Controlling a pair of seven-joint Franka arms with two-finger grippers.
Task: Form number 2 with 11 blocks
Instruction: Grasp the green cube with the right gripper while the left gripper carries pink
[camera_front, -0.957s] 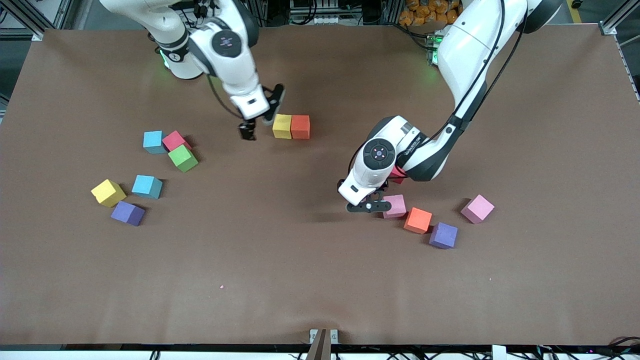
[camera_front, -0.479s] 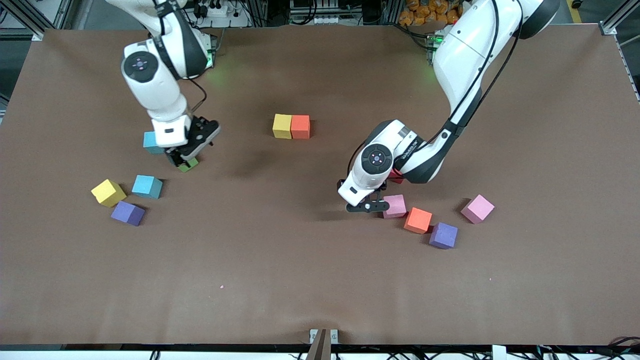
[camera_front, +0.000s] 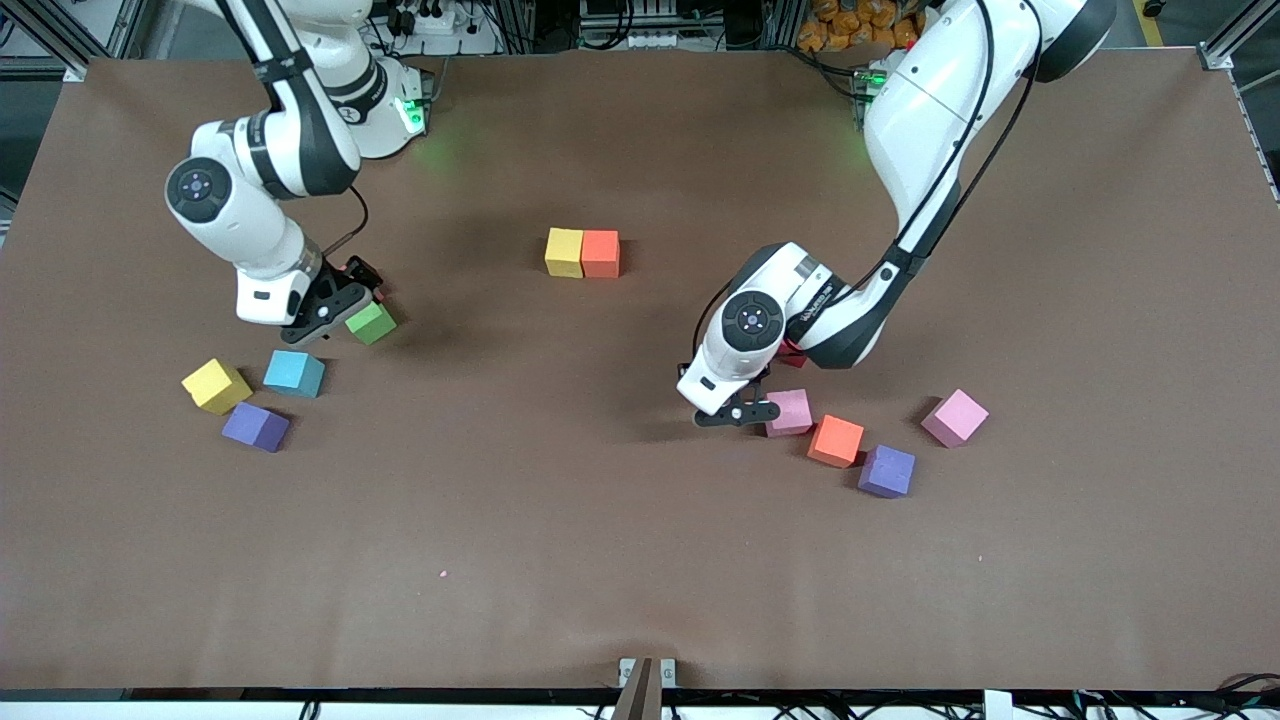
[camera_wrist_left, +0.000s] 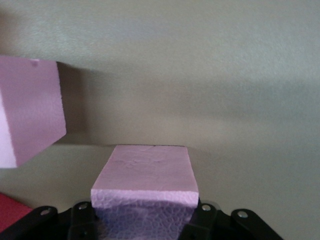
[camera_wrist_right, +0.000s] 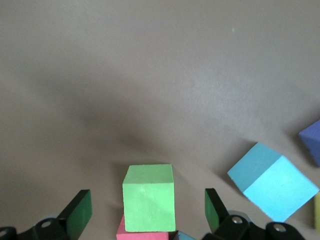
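The left gripper (camera_front: 738, 411), low at the table in the middle of the front frame, was found closed on a pink block (camera_wrist_left: 145, 175). A second pink block (camera_front: 790, 412) was noted just beside it. The right gripper (camera_front: 325, 306), in the upper part of the frame toward the right arm's end of the table, was found with its jaws apart well above a green block (camera_wrist_right: 149, 197). Of the number 2, only a yellow block (camera_front: 564, 252) touching an orange block (camera_front: 601, 253) was recorded, at upper centre.
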